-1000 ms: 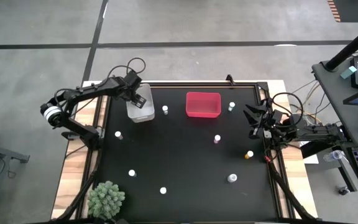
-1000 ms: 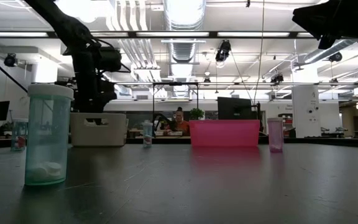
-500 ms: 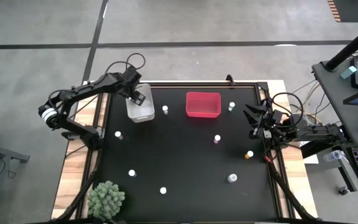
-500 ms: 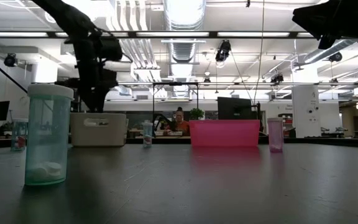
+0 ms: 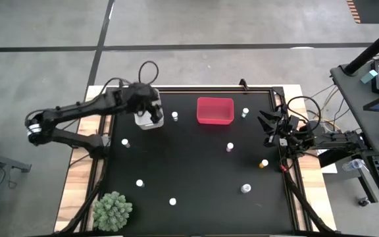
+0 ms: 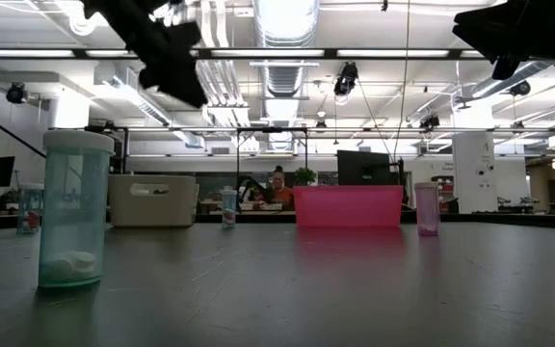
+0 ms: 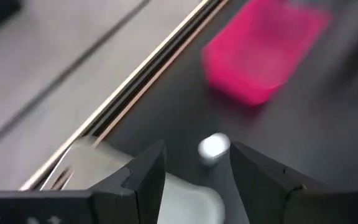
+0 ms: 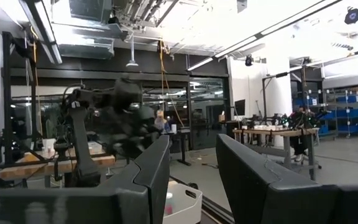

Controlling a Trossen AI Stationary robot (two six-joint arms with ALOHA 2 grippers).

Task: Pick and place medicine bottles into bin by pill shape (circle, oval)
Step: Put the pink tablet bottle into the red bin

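At upper left of the high view, your opaque off-white plastic tub (image 5: 147, 118) sits left of a white-capped bottle (image 5: 175, 116) and the bright red tub (image 5: 214, 110). Your left gripper (image 5: 155, 112) hovers over it, fingers apart, empty. Your right gripper (image 5: 266, 125) waits at the right edge, fingers apart.

L bin (image 5: 148, 117) left of R bin (image 5: 214, 110), one bottle (image 5: 175, 116) btwn them.
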